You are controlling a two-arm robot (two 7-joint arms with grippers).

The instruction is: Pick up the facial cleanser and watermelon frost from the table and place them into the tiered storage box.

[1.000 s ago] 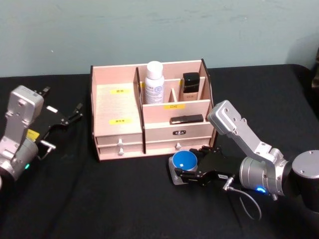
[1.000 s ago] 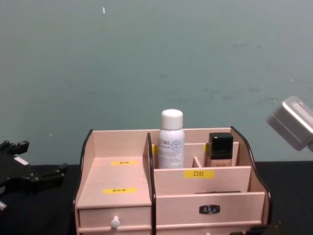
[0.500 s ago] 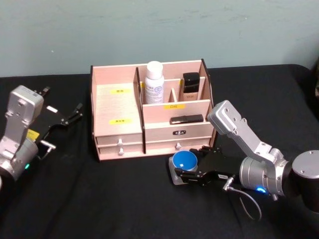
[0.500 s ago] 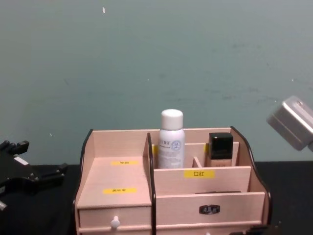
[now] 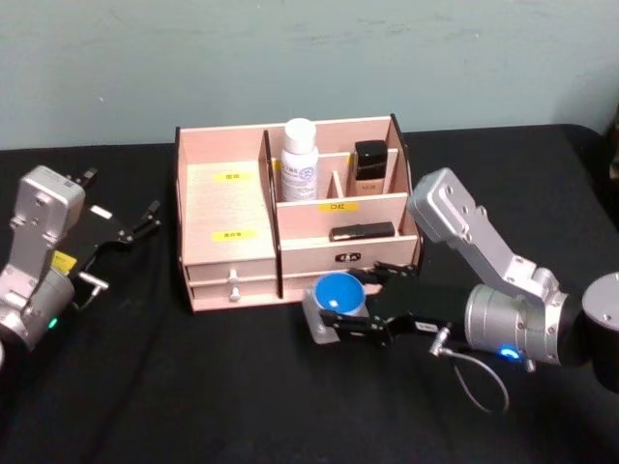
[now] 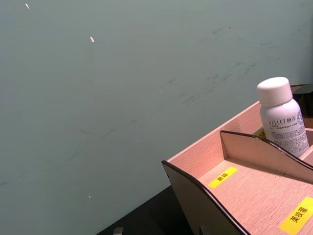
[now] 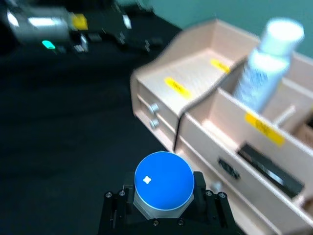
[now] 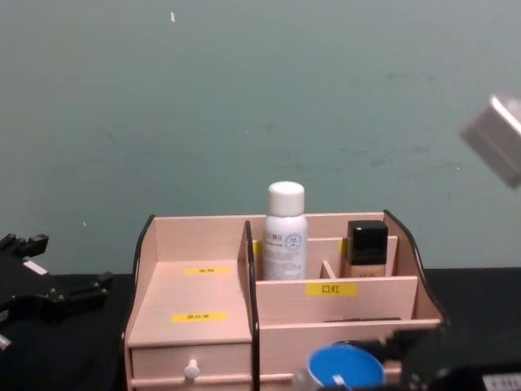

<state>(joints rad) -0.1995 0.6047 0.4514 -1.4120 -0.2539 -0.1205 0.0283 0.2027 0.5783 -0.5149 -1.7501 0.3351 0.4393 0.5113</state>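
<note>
Carried leftward since before, the watermelon frost jar (image 5: 337, 290) stands upright, clamped by the right gripper (image 5: 354, 305).

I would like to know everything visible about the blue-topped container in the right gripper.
The blue-topped container is small, with a flat round blue lid bearing a tiny white mark and a greyish body below. It sits upright between the black fingers of the right gripper, in front of the drawers of the tiered storage box.

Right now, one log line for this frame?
right gripper: jaws shut on blue-lidded jar, in front of tiered storage box drawers | left gripper: parked left of box | white bottle: upright in box
</note>
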